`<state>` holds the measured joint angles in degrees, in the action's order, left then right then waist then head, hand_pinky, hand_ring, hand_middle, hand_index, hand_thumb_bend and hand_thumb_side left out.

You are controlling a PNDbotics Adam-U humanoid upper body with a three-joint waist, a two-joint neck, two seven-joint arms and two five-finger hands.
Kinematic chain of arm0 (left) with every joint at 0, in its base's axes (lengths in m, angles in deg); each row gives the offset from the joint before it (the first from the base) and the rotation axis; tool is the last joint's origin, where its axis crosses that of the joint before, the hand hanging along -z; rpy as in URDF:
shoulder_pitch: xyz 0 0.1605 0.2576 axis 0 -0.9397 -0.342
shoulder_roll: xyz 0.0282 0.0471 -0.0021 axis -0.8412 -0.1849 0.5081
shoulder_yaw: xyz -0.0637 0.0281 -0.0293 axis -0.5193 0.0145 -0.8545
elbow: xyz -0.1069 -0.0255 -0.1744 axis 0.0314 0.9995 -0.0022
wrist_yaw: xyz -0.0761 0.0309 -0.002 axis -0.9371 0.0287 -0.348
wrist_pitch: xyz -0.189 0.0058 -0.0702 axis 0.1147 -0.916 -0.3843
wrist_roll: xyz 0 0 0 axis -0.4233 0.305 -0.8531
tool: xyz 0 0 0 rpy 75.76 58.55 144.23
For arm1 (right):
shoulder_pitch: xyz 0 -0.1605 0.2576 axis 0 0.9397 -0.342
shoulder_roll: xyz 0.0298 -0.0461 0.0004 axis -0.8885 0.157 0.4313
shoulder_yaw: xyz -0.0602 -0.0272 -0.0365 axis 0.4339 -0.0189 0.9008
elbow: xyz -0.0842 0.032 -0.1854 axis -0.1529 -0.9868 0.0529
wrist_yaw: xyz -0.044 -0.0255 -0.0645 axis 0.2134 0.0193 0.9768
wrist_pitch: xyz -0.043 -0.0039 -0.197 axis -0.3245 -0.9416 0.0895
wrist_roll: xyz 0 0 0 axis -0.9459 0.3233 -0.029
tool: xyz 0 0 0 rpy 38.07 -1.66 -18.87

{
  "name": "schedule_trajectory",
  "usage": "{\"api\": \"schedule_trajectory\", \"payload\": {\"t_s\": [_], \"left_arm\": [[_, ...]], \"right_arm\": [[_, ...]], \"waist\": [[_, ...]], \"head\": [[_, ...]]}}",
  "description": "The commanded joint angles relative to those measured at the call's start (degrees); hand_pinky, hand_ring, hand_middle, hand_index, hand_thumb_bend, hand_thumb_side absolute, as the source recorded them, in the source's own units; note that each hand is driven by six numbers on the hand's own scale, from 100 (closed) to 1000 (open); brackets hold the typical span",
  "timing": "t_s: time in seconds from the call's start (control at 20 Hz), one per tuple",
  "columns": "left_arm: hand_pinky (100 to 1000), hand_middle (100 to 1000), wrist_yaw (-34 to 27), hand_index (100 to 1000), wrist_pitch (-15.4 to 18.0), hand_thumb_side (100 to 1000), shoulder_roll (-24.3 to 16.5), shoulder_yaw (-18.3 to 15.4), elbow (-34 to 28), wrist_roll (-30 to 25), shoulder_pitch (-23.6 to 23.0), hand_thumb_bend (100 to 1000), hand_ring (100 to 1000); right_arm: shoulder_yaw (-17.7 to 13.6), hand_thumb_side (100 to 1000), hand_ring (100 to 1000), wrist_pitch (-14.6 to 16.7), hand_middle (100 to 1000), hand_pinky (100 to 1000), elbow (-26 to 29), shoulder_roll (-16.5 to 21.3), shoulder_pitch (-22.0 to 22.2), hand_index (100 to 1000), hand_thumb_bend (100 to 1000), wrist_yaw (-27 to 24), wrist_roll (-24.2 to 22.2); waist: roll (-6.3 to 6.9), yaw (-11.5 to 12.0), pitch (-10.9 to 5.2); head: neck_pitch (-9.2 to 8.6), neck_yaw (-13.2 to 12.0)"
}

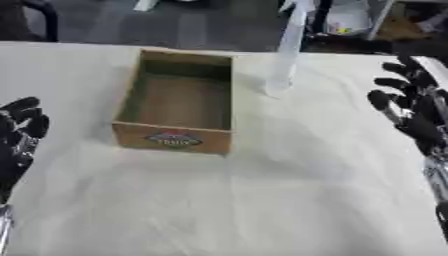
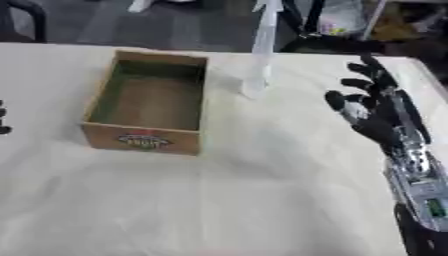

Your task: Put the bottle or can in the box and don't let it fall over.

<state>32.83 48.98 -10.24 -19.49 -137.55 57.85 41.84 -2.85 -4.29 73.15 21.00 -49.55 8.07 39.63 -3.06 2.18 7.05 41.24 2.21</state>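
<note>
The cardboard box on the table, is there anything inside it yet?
No. The cardboard box shows only its bare brown floor. The clear bottle stands upright outside, beside its far right corner. The near wall hides a strip of floor.

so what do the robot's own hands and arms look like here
Both hands are black with rounded fingertips. The right hand has a pale patch on its thumb, and behind it the forearm is silver metal with exposed parts and a small green marking. The black fingers of the left hand and some silver metal behind them show, at the left edge.

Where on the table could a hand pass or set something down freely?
The table is bare before the box and between the box and the right hand. It is tighter between the box and the bottle. The left hand rests at the left edge.
</note>
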Motion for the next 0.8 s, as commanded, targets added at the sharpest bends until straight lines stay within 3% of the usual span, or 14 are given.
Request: {"api": "schedule_trajectory", "payload": {"t_s": [0.05,0.4,0.8], "left_arm": [[709,774,-0.3,816,0.1,736,-0.6,0.2,-0.7,-0.3,0.3,674,826],[708,774,-0.4,816,0.1,736,-0.2,0.6,-0.5,-0.8,0.2,672,826],[707,774,-0.5,816,0.2,737,0.0,1.2,-0.5,-1.4,0.5,668,827]], "right_arm": [[1.2,470,844,0.3,910,677,-3.5,3.0,-3.9,1000,665,0.1,-1.3],[2.0,461,898,1.2,937,708,-16.4,1.2,-14.3,1000,674,4.5,-1.6],[0.1,474,925,3.2,955,728,-28.7,-2.3,-22.9,1000,652,11.8,1.7]], "waist": [[0.24,0.1,-1.17],[0.22,0.6,-1.38],[0.30,2.5,-1.16]], "head": [[0.12,0.4],[-0.46,1.7],[-1.71,3.6]]}}
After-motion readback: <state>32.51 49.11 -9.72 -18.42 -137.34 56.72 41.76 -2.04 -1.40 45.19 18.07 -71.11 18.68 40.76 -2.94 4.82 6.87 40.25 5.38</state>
